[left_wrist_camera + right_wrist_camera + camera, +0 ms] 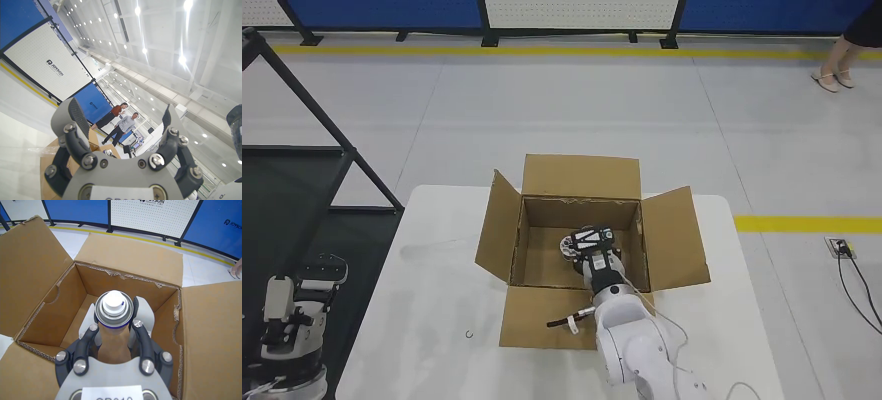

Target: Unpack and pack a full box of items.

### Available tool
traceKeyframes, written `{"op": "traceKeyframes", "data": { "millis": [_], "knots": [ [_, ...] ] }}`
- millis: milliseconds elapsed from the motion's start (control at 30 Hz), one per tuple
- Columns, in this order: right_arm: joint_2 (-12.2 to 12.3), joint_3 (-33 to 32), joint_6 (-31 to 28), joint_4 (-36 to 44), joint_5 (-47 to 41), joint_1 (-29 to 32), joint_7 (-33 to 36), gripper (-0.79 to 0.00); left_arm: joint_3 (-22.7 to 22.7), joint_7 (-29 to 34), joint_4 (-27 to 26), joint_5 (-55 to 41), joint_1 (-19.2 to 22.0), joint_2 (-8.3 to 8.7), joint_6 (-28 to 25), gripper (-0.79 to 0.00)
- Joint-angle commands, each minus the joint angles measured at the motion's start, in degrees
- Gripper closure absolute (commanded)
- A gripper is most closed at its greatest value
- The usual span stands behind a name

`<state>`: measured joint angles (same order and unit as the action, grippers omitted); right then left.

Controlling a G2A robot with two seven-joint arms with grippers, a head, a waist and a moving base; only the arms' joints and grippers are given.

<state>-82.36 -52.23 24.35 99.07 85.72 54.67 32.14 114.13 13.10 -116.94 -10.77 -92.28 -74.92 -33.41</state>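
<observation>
An open cardboard box [582,176] stands on the white table [432,300] with all its flaps folded out. My right gripper [587,240] is above its opening. In the right wrist view the right gripper [114,303] is shut on an upright spray can [113,308] with a silver top, a white nozzle and a blue band; the box walls [132,289] are below it. My left gripper [121,106] is open and holds nothing, pointing up at the ceiling. The left arm [292,320] sits off the table's left side.
A small dark ring [470,333] lies on the table left of the box's front flap. A black metal frame [302,110] stands beside the table at the left. The table surface left and right of the box is otherwise bare.
</observation>
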Motion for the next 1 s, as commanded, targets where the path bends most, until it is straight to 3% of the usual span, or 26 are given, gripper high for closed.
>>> {"op": "traceKeyframes", "data": {
  "millis": [0, 100, 567, 967],
  "knots": [
    [-0.02, -0.10, -0.18, -0.20, -0.23, 0.29, -0.30, 0.000, 0.00, 0.00, 0.00, 0.00, 0.00, 0.00, 0.00, -0.785],
    [-0.68, -0.17, 1.06, -3.21, -1.06, -1.19, -0.13, 0.000, 0.00, 0.00, 0.00, 0.00, 0.00, 0.00, 0.00, -0.785],
    [-6.58, 1.71, 9.04, -29.90, -11.57, -20.46, 7.41, 0.000, 0.00, 0.00, 0.00, 0.00, 0.00, 0.00, 0.00, -0.785],
    [-7.51, -1.37, 7.10, -38.00, -13.51, -21.77, 7.27, 0.000, 0.00, 0.00, 0.00, 0.00, 0.00, 0.00, 0.00, -0.785]
  ]
}}
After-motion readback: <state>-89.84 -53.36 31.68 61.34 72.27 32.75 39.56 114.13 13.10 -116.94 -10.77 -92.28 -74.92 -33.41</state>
